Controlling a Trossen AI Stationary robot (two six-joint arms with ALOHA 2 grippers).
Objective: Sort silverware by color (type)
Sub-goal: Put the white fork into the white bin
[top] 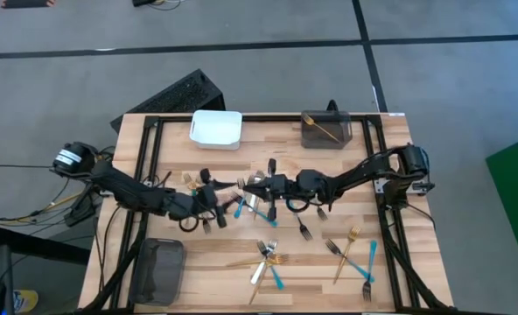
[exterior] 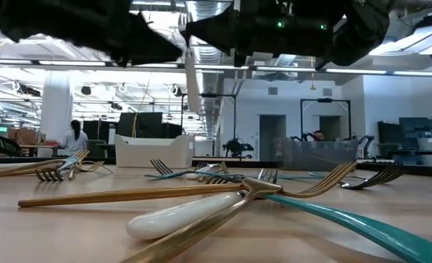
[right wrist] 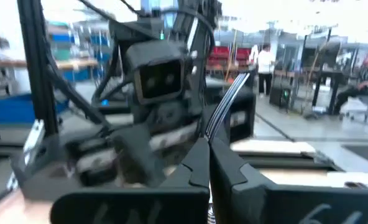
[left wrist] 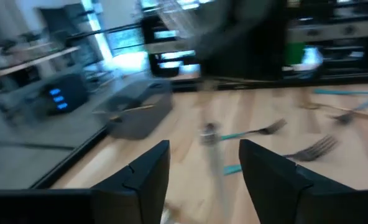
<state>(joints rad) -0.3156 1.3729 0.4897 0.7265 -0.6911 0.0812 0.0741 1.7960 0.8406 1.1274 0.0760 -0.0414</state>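
Right end effector (top: 248,185) pinches silver utensil (exterior: 192,82) — mid-table.

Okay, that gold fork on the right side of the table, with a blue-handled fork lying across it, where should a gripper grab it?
Grip the gold fork at its bare handle end, away from the tines, coming straight down from above: it lies flat, and the blue-handled fork crosses its middle.

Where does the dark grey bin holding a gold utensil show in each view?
High view: dark grey bin at the table's top edge, right of the white bin.
Low view: far back, right of centre; the white bin is to its left.
Left wrist view: at the table's edge.
Right wrist view: not in it.
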